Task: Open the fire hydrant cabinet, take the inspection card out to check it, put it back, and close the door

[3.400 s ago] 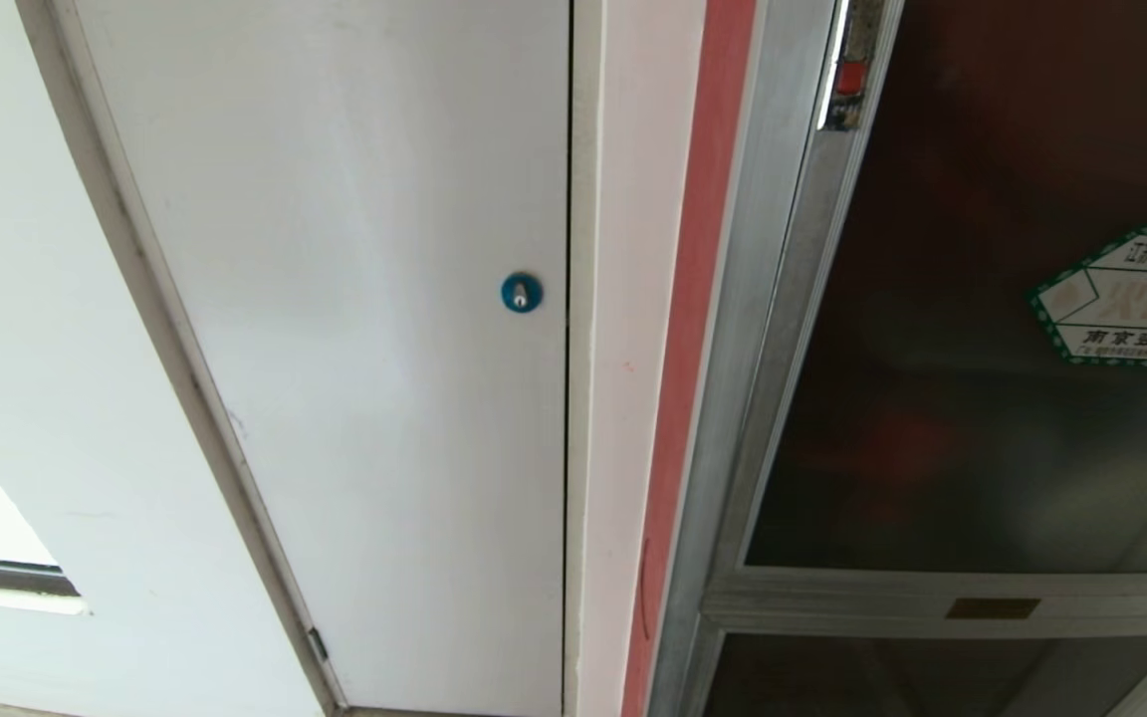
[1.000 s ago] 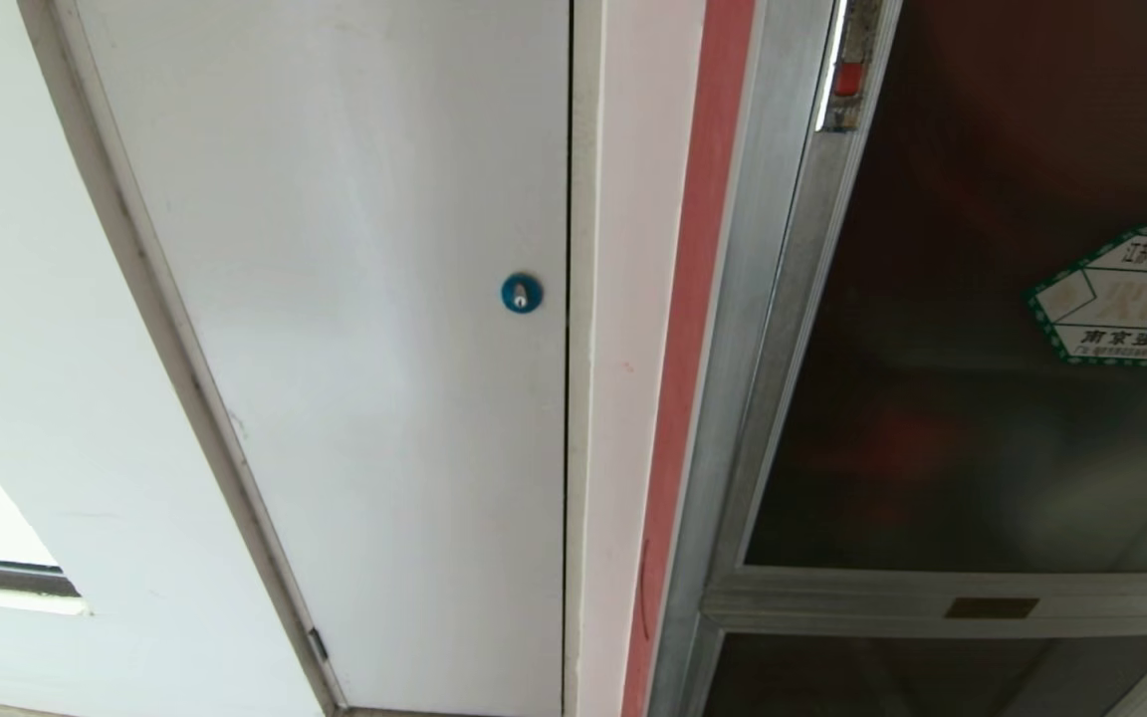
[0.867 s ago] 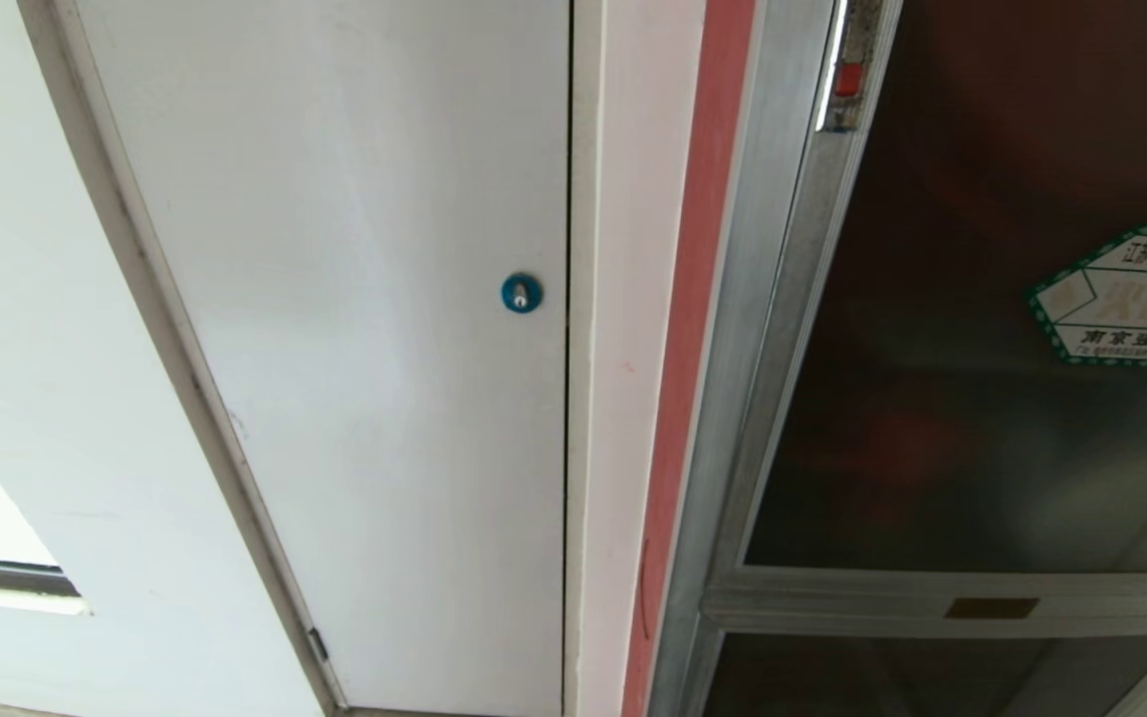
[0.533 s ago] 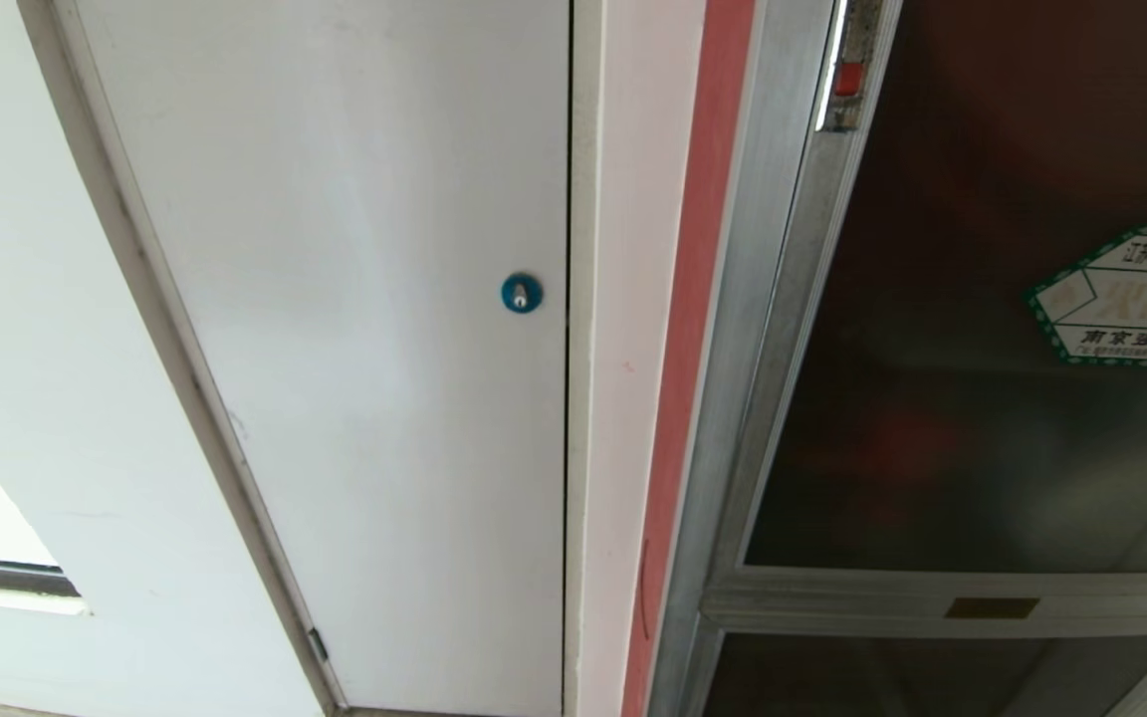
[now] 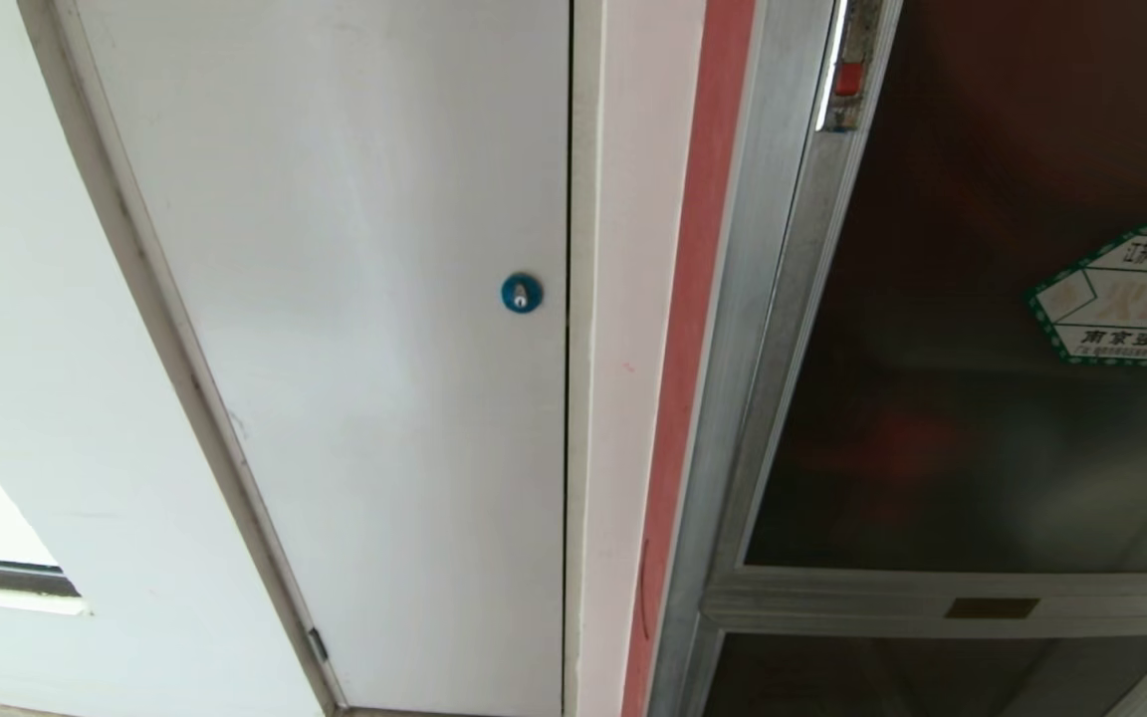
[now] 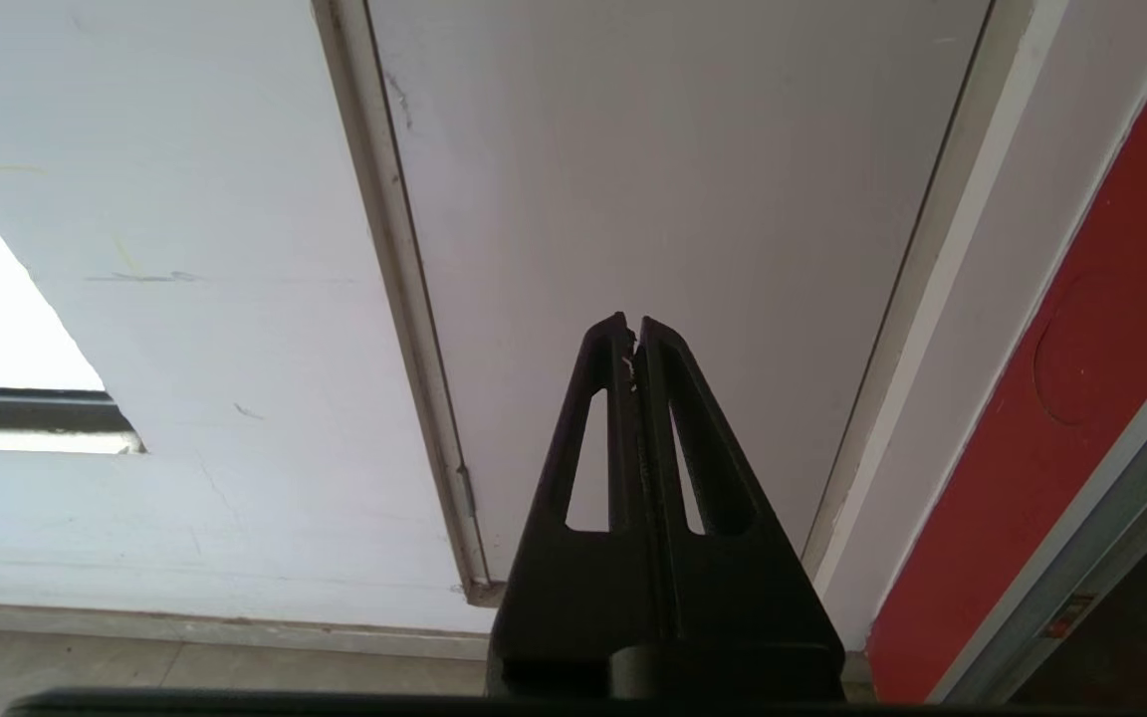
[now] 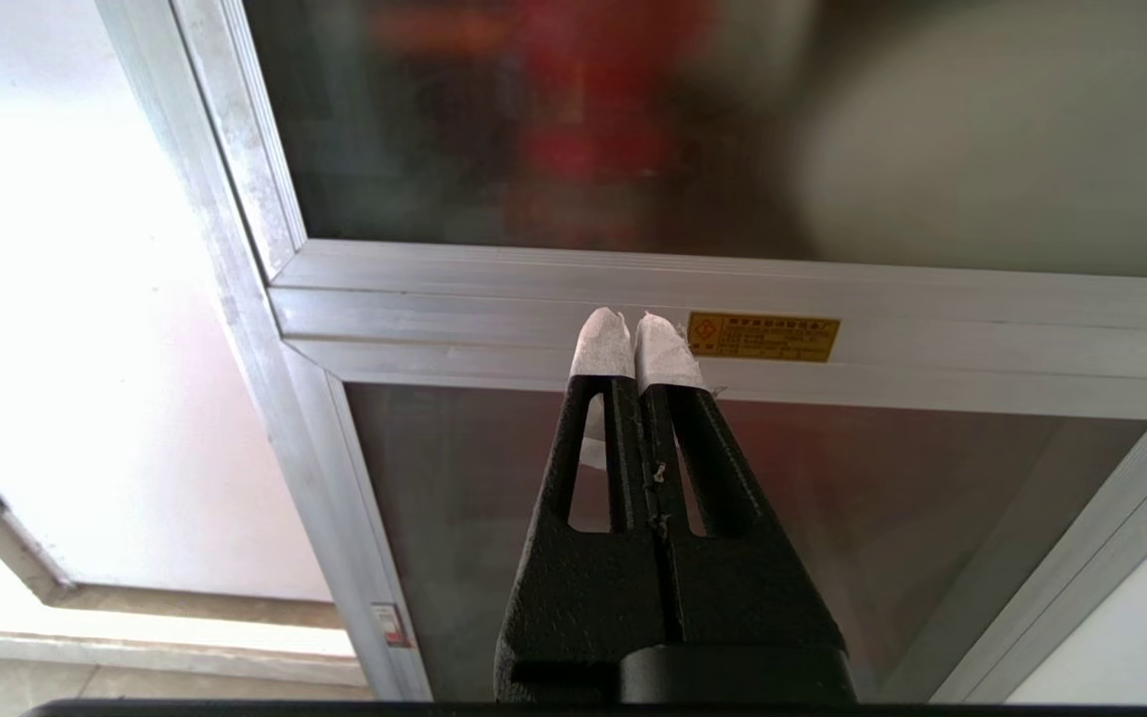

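Seen from the head: fire hydrant cabinet [image 5: 733,398] on the right, silver frame upright beside a red strip [image 5: 683,398] of wall. Door [image 5: 982,329] shut, dark tinted glass in a silver frame, with a green-bordered hexagonal sticker [image 5: 1126,297] near the right edge. Dim red shapes behind the glass, too blurred to name. Small red tab [image 5: 849,79] high on the frame, brass plate [image 5: 992,607] on the crossbar below the glass, a second dark pane [image 5: 932,677] under that. Inspection card nowhere visible. To the left, a plain white panel door [image 5: 354,349] with a round blue lock [image 5: 522,293] close to its right edge. Neither arm in the head view.

From the right wrist: right gripper [image 7: 633,324] closed, empty, white-wrapped fingertips [image 7: 601,344] pressed together, aimed at the silver crossbar [image 7: 932,299] just left of a yellow label [image 7: 763,336]; contact with the bar impossible to judge.

From the left wrist: left gripper [image 6: 632,324] closed and empty, black fingers together, pointing at the white panel door well to the left of the cabinet, apart from its surface. Floor edge [image 6: 135,667] below the wall.
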